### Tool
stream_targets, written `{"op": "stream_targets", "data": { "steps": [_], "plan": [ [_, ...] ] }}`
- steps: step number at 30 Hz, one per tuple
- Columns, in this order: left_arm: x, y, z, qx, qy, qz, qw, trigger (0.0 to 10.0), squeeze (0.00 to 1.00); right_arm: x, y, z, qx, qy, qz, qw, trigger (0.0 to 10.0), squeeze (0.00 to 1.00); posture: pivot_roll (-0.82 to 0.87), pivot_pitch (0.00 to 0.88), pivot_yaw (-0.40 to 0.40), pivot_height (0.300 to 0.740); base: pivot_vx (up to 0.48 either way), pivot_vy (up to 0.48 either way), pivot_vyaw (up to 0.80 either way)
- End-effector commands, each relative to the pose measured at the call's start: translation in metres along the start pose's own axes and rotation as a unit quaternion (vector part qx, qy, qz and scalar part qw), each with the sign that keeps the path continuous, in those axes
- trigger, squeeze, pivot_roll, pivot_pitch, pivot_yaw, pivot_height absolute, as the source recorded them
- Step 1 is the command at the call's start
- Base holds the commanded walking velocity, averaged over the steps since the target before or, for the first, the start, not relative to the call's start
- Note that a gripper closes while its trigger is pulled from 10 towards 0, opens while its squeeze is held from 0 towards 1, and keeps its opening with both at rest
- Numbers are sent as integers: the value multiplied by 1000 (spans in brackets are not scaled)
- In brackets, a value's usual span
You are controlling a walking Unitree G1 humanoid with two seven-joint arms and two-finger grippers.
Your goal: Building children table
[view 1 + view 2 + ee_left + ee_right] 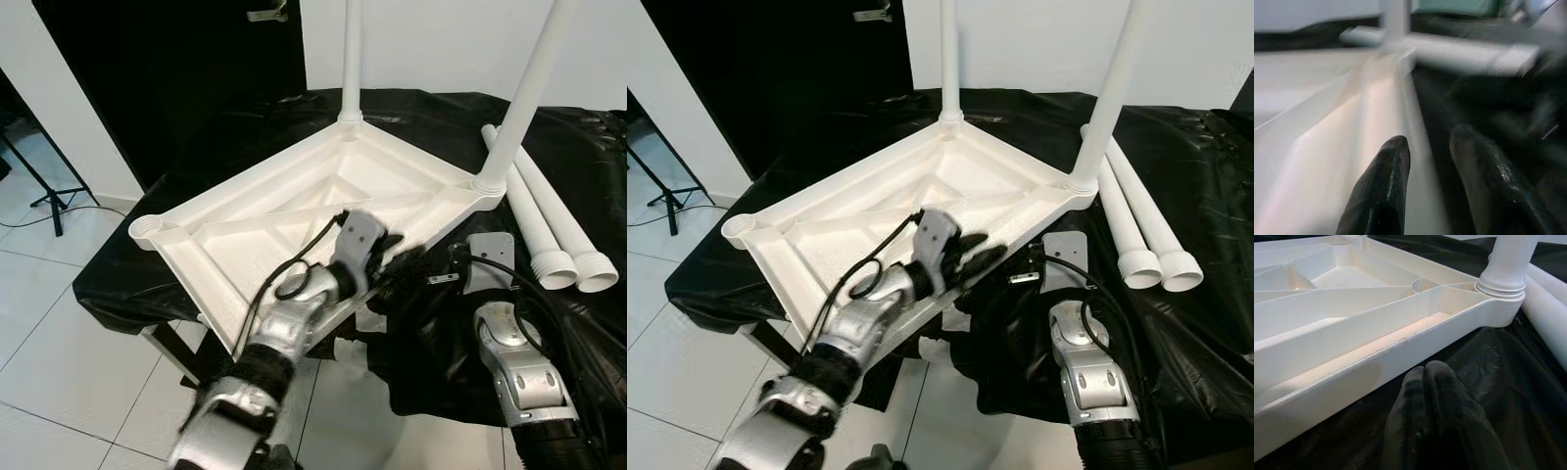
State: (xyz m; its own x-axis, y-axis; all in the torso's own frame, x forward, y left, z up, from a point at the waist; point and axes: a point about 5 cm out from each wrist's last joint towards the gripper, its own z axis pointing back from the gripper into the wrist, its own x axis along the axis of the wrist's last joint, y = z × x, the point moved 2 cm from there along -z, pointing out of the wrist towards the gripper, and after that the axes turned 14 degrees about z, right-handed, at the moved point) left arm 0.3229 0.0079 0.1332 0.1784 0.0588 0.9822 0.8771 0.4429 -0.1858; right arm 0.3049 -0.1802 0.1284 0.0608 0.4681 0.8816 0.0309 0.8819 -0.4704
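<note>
Tabletop [294, 211] rim between spread left jaws [1422, 161] in wrist view; right jaws [1425, 382] closed, empty.

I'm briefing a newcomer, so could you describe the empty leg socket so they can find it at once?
On the black-covered table lies the upturned white tabletop. Follow its rim to the corner toward the robot's left, over the black cover. Unlike the two far corners, whose sockets carry upright legs, this ribbed round socket stands open.
</note>
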Motion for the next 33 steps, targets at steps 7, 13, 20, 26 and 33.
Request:
{"op": "stream_targets", "data": {
  "steps": [7,13,20,26,33],
  "plan": [
    [0,21,16,63,49,-29,996,10000,0,4,8,-1,15,-1,-3,1000,10000,0,165,0,16,740,0,0,0],
    [1,29,18,83,66,-39,994,10000,129,7,9,-3,17,-4,-5,1000,10000,0,159,0,18,740,0,0,0],
    [1,25,21,72,96,-62,991,10000,1000,5,6,0,13,-2,-5,1000,10000,0,151,0,20,740,0,0,0],
    [-1,17,26,38,125,-58,990,10000,0,4,6,-1,12,1,-5,1000,10000,0,151,0,22,740,0,0,0],
    [-24,14,31,17,208,-70,976,10000,0,6,4,-3,8,-1,-6,1000,10000,0,148,0,25,740,0,0,0]
  ]
}}
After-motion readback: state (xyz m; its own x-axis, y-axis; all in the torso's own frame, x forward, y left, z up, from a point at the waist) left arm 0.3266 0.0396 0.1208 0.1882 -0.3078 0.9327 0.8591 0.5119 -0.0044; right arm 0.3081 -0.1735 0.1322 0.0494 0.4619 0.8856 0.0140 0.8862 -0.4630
